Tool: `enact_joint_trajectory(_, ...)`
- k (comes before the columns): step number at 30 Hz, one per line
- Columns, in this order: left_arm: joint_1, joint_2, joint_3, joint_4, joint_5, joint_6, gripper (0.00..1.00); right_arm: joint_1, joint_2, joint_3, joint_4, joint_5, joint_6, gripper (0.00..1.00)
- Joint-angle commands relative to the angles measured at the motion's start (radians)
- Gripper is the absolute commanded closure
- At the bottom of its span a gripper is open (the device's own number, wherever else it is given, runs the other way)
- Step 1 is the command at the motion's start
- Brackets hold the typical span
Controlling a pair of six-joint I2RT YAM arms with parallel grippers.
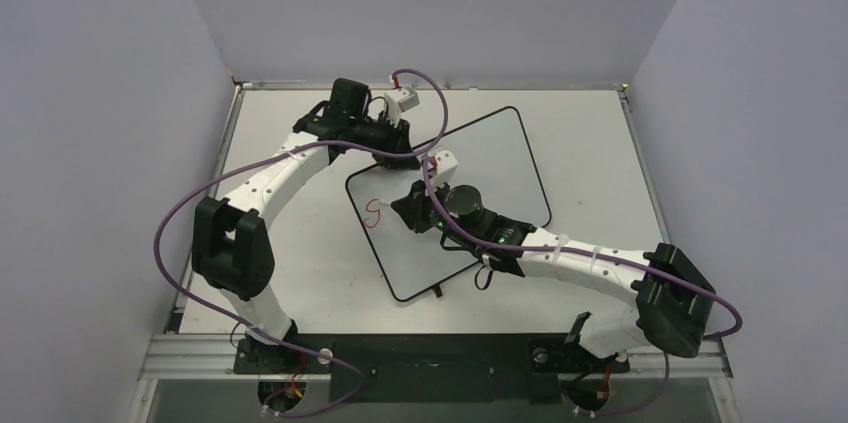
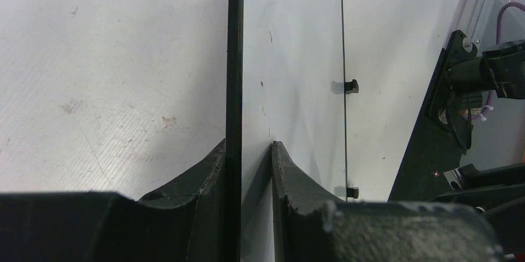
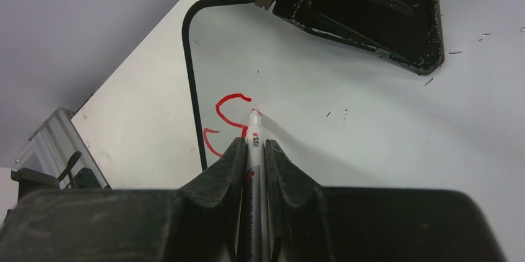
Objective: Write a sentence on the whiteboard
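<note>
- Pale tabletop (image 1: pixel 300 283) below us, with the whiteboard (image 1: pixel 490 158) lying flat and skewed near its middle.
- We see the left gripper (image 2: pixel 247 163) clamped over the board's black-framed far edge.
- Our right gripper (image 3: pixel 254 150) pinches a marker (image 3: pixel 254 129), its tip down at the board.
- Of the sentence (image 1: pixel 374 213), only a red "S" shows, near the board's left edge.

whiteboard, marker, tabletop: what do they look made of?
whiteboard: smooth glossy white face with soft reflections, probably a coated panel; thin black rim, plastic or metal, unclear.
marker: glossy white barrel with print, looks plastic; red tip.
tabletop: matte pale grey, fine texture, scuffs and stains; maybe laminate or painted board.
</note>
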Motion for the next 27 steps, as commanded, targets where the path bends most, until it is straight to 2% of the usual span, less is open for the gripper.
enact_joint_trajectory(1, -0.025, -0.004, -0.004, 0.005, -0.141, 0.127, 1.00, -0.011, -0.017, -0.001, 0.015, 0.053, -0.006, 1.00)
enact_joint_trajectory(14, -0.028, -0.002, -0.006, 0.003, -0.147, 0.128, 1.00, -0.065, -0.048, -0.009, -0.072, 0.130, -0.022, 1.00)
enact_joint_trajectory(27, -0.028, 0.000, -0.002, 0.003, -0.151, 0.126, 1.00, -0.026, -0.104, 0.024, -0.094, 0.071, -0.049, 1.00)
